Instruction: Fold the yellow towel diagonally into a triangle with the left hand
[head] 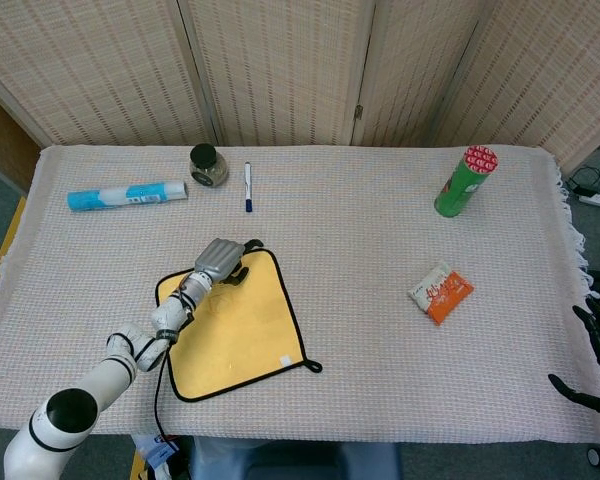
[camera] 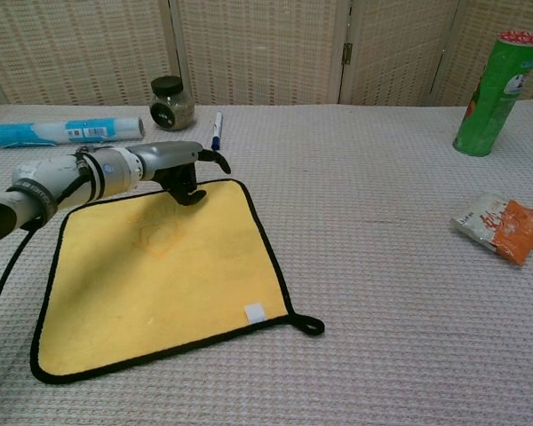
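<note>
The yellow towel (head: 235, 330) with a black border lies flat and unfolded at the table's front left, its hanging loop (camera: 311, 325) at the near right corner. My left hand (head: 223, 262) is over the towel's far edge close to the far right corner. In the chest view this left hand (camera: 179, 169) has its thumb low over the towel (camera: 160, 275) and its fingers reaching toward the right; nothing is lifted. My right hand (head: 598, 355) shows only partly at the lower right edge, off the table, fingers apart and empty.
Along the far side lie a blue-and-white tube (head: 127, 194), a small jar (head: 208, 165) and a pen (head: 248, 186). A green can (head: 466, 181) stands at the far right. An orange-and-white snack packet (head: 441, 291) lies right of centre.
</note>
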Tool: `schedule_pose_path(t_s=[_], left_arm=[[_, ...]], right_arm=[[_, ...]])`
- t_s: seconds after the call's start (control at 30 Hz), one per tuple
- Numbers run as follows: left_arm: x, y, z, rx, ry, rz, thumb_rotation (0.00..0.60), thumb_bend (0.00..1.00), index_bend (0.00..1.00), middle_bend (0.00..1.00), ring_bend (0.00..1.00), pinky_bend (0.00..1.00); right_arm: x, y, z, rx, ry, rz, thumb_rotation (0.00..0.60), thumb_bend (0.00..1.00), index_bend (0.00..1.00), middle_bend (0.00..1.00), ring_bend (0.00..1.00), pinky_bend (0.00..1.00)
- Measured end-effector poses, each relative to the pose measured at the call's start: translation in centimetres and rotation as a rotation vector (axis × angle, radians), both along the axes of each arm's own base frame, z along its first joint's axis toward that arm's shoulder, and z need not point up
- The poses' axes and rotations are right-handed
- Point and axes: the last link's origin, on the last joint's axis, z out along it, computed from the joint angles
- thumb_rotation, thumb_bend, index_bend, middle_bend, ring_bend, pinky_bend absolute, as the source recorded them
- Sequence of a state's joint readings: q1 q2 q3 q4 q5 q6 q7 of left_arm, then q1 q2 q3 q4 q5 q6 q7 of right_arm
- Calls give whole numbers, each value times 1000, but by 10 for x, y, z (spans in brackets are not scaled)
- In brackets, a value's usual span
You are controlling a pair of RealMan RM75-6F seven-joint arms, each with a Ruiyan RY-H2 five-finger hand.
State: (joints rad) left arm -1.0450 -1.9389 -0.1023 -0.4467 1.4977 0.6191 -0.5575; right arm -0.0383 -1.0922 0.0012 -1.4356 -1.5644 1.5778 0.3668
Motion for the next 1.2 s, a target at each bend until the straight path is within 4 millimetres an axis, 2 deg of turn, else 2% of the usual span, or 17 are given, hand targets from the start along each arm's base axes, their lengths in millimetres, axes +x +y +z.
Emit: schedule_pose_path(t_s=[0.53, 0.77, 0.97, 1.2], left_arm=[[14, 4, -17, -26, 39, -19, 600, 590, 268, 1000, 1000, 1000], [17, 4, -16, 8, 38, -57, 600, 589, 361, 1000, 1000, 1000], [18, 4, -13, 29, 28, -84, 600, 589, 374, 1000, 1000, 1000], [17, 3, -7, 54, 11, -110, 600, 589, 457, 1000, 1000, 1000]], right_arm=[[-4, 2, 1, 19, -15, -14, 600, 242, 0, 0, 0, 0], [-4, 3, 2, 19, -16, -14, 600, 243, 0, 0, 0, 0], [-2, 3, 0, 31, -15, -10, 600, 242, 0, 0, 0, 0], [0, 4, -1, 33, -13, -2, 600, 242, 0, 0, 0, 0]])
